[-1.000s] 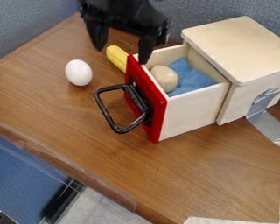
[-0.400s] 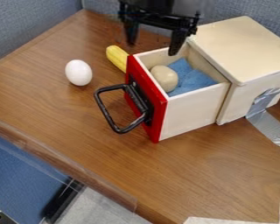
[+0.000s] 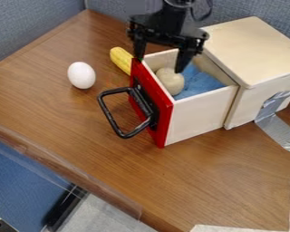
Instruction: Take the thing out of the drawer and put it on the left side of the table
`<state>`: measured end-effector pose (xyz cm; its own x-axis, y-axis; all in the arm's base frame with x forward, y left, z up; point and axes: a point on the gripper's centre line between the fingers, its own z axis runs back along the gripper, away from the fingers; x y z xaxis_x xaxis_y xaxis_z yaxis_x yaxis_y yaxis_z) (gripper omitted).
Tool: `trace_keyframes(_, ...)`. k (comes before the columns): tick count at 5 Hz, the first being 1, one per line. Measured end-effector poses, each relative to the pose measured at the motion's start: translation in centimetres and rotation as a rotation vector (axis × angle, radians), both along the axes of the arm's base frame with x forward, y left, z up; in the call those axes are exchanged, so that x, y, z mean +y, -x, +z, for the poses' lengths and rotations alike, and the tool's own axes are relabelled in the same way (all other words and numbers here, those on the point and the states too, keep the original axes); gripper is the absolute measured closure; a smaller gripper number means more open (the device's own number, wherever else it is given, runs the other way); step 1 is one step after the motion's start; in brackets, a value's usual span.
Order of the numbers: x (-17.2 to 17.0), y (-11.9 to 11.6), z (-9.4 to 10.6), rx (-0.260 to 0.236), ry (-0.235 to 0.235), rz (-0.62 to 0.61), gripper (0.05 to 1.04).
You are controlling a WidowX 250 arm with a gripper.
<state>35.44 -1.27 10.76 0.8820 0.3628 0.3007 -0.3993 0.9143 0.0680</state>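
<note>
The gripper (image 3: pixel 160 65) hangs open over the front part of the drawer, its left finger by the top of the red front and its right finger over the drawer's inside. Within the pulled-out wooden drawer (image 3: pixel 199 115) lie a beige egg-shaped object (image 3: pixel 171 82) and a blue cloth (image 3: pixel 199 82). The beige object rests close behind the red front, just below the gripper, with nothing held between the fingers. The brown table (image 3: pixel 62 118) carries all of this.
A white egg (image 3: pixel 81 75) stands on the table's left part. The yellow object (image 3: pixel 120 59) lies partly behind the red front. A black handle (image 3: pixel 116 118) juts out leftward from the drawer. Silver tape (image 3: pixel 277 125) runs from the wooden cabinet (image 3: pixel 250 50) onto the table.
The gripper has moved right from its place at upper left, then come down to the drawer. The drawer and the objects have stayed in place.
</note>
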Motion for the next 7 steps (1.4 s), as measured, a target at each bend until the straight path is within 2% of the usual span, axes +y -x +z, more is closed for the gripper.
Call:
trace_keyframes(4,-1.3,-2.7,-1.4,-0.004,-0.004,0.028,0.084)
trace_keyframes(6,-0.4,-2.6,-3.6,0.02,-0.035,0.041,0.083)
trace_keyframes(7,-0.2,-2.1,-5.0,0.045,-0.052,0.038,0.133)
